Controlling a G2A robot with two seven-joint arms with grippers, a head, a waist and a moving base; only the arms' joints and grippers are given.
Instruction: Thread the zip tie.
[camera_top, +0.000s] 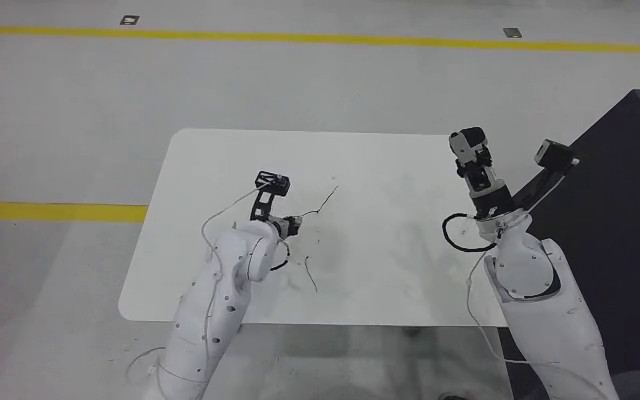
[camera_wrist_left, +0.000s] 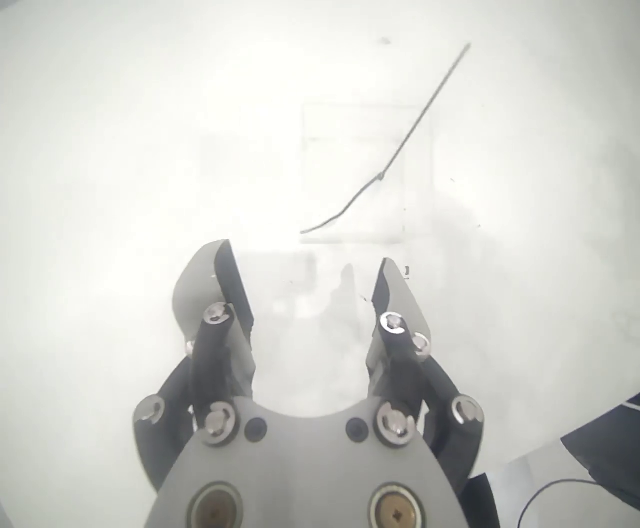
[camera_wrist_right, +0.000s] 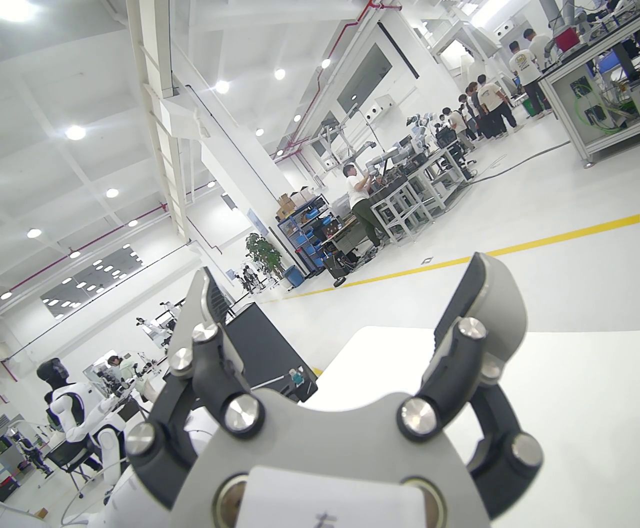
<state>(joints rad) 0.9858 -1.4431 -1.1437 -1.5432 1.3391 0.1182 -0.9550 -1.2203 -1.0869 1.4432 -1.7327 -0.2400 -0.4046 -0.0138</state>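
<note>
A thin black zip tie (camera_top: 322, 203) lies flat on the white table (camera_top: 400, 170) near its middle. In the left wrist view the zip tie (camera_wrist_left: 395, 160) runs slantwise with a small knot-like bump partway along and a curved end. My left gripper (camera_top: 271, 183) hovers just left of it, and its open fingers (camera_wrist_left: 305, 270) hold nothing, a short way from the tie's curved end. My right gripper (camera_top: 470, 143) is raised over the table's right side, far from the tie; it is open (camera_wrist_right: 340, 270), holds nothing and points out at the room.
A second thin black strand (camera_top: 311, 272) lies near the table's front edge, beside the left arm. A looped black cable (camera_top: 458, 235) hangs by the right arm. A dark surface (camera_top: 615, 170) borders the table on the right. The table's far corner (camera_wrist_right: 550, 370) is bare.
</note>
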